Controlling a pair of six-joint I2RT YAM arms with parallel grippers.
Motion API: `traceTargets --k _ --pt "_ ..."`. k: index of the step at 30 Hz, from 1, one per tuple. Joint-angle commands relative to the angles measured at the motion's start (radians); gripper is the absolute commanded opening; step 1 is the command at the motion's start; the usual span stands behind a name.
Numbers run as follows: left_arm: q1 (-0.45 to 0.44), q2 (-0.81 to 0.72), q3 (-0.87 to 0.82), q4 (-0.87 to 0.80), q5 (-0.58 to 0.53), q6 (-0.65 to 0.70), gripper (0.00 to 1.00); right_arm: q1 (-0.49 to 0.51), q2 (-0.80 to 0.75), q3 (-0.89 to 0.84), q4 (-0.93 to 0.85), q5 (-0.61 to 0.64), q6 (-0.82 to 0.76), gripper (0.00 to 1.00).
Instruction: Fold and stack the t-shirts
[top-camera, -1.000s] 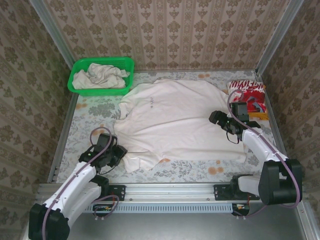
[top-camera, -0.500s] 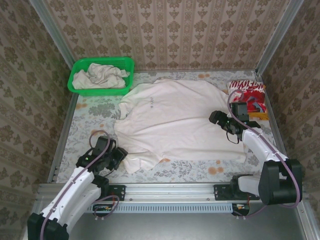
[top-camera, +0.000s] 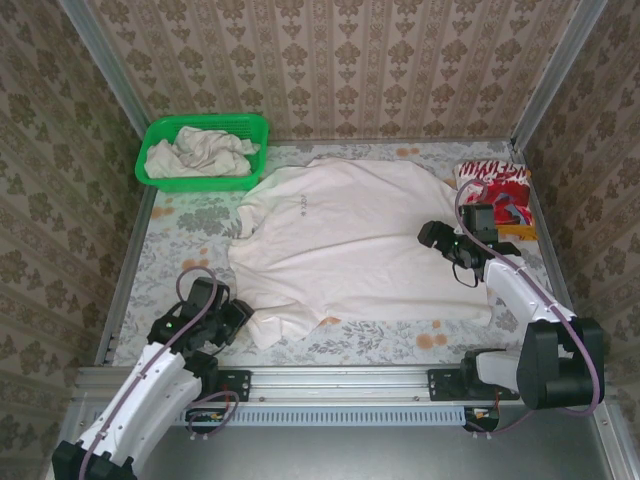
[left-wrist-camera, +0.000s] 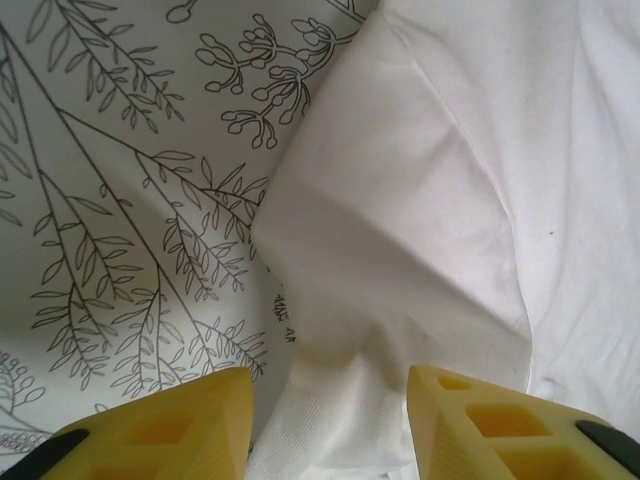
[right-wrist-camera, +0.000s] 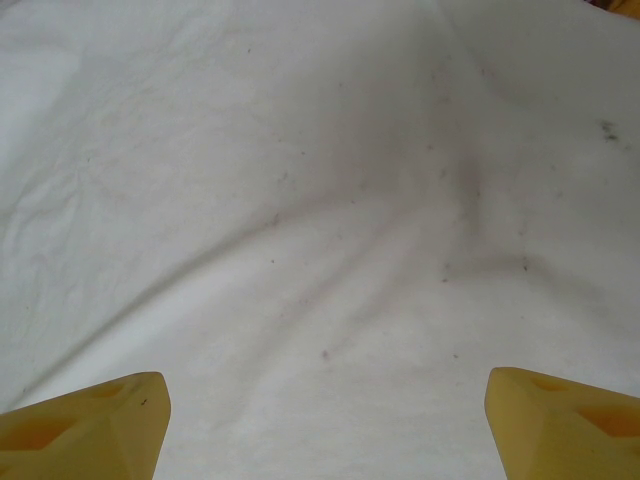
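1. The off-white t-shirt (top-camera: 350, 240) lies spread flat across the middle of the table (top-camera: 180, 225). It looks soft, light and limp, so it is best pinched at a corner or edge.
2. The left pincer (left-wrist-camera: 330, 400) sits low at the shirt's near-left corner, arm tucked back. Its jaws are apart astride the cloth, nothing clamped.
3. The right pincer (right-wrist-camera: 325, 410) hovers over the shirt's right side, arm reaching forward and jaws wide apart.

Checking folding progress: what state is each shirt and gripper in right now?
Large t-shirt: spread flat, unfolded.
Basket t-shirt: crumpled in green basket.
Red-and-white t-shirt: folded, far right corner.
Left gripper: open, over large t-shirt's near corner.
Right gripper: open, over large t-shirt.
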Motion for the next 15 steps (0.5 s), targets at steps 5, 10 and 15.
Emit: traceTargets --k 5,10,15 --pt "-0.005 -0.022 -0.029 -0.045 -0.001 -0.004 0.40 0.012 0.022 -0.006 0.022 -0.026 0.017 0.83" --pt "-0.004 -0.061 -0.026 -0.067 -0.013 0.004 0.36 0.017 0.029 -0.008 0.027 -0.029 0.019 0.83" --pt "-0.004 -0.053 -0.087 0.056 0.023 -0.038 0.40 0.027 0.034 -0.001 0.031 -0.032 0.023 0.83"
